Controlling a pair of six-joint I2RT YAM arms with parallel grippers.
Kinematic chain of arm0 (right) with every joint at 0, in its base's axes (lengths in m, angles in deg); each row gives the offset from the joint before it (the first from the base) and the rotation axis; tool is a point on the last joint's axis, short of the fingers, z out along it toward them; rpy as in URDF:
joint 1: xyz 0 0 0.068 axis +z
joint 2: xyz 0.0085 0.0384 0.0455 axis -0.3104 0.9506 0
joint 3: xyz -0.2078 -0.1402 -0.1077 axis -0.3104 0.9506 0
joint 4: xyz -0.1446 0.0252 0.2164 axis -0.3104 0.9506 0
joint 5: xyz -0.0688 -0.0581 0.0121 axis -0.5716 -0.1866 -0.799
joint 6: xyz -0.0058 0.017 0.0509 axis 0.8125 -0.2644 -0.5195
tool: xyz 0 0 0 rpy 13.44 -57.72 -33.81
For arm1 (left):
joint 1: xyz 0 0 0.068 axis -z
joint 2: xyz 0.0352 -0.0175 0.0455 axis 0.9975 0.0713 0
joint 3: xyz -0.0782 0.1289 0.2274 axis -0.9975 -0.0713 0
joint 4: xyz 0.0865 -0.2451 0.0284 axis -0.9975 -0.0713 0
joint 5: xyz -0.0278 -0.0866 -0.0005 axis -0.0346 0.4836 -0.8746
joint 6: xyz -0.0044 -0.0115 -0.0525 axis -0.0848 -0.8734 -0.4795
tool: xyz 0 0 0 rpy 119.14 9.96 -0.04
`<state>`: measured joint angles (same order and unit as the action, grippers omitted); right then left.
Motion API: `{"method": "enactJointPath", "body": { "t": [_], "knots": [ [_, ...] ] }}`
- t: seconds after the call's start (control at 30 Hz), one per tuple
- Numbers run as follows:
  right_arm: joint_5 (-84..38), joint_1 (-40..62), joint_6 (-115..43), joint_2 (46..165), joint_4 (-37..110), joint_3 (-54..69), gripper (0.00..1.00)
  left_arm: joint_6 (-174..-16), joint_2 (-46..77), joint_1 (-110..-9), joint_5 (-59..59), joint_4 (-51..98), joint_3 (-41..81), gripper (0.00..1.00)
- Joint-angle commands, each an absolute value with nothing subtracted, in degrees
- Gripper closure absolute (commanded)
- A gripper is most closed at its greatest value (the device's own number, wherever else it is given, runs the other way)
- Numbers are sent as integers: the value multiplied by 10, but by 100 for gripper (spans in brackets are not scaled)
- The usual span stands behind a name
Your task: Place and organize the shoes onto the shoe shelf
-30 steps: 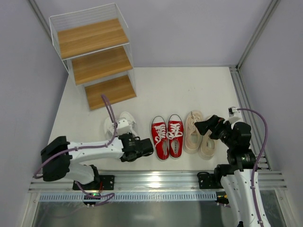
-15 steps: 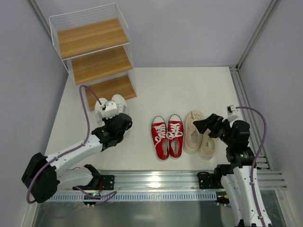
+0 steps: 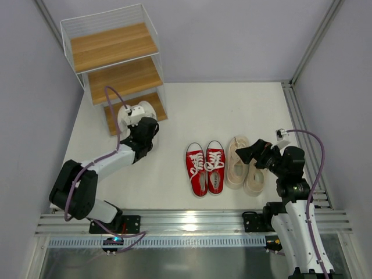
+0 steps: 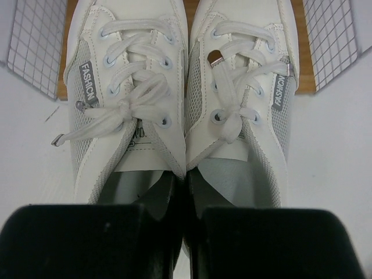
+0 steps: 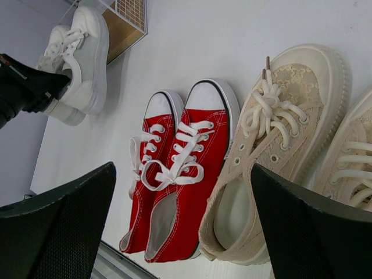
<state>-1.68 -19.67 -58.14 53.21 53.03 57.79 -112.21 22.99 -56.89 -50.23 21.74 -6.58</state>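
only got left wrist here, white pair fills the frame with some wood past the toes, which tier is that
observer: The lowest of the three boards of the shoe shelf. In the top view the toes of the white pair reach over its front edge.
operator: ok and where are the other two pairs, none in my view
observer: Both are on the table in front of the right arm. The red pair and the cream pair stand side by side, toes pointing away from the arm bases.
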Motion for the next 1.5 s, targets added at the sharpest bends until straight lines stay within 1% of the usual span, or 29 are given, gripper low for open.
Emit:
{"method": "enactJointPath", "body": {
  "t": [0.0,0.3,0.53,0.77,1.17,1.43,1.47],
  "knots": [
    [-6,-197,-584,536,502,580,3,-1091,237,-581,-520,366,-8,100],
    [-14,-197,-578,531,508,587,3,-1101,339,-628,-476,430,15,100],
    [-14,-197,-588,522,501,611,3,-1104,352,-640,-484,457,14,100],
    [-18,-197,-582,521,506,614,3,-1105,339,-664,-479,453,21,100],
    [-20,-197,-578,515,516,616,3,-1107,373,-689,-447,439,67,100],
    [-21,-197,-578,515,515,617,3,-1129,412,-699,-436,386,100,100],
    [-22,-197,-578,515,514,618,3,-1131,415,-699,-440,372,103,98]
  ]
}}
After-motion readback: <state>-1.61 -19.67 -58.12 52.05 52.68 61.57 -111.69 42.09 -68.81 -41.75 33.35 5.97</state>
